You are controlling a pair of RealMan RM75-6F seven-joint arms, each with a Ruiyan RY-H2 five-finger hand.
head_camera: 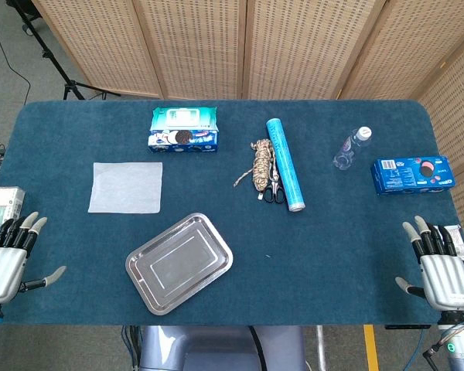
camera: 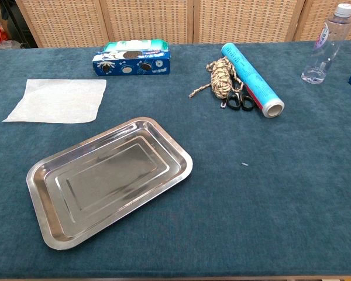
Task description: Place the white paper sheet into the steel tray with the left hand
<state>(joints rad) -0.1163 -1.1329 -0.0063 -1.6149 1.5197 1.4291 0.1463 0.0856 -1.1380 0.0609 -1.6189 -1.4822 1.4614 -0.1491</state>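
Reach step not yet begun. Paper sheet (head_camera: pixel 126 187) lies flat at left of centre, just above the steel tray (head_camera: pixel 143 277). Left hand (head_camera: pixel 4 263), lower left, fingers spread, holding nothing. Right hand (head_camera: pixel 441 270) likewise. Next: left hand is brought over the sheet, an edge pinched.

Cookie packs (head_camera: pixel 183 129) (head_camera: pixel 412 174), rope (head_camera: pixel 261 165), scissors (head_camera: pixel 274 189), blue roll (head_camera: pixel 284 164), bottle (head_camera: pixel 351 148) lie on the table (head_camera: pixel 332 239)
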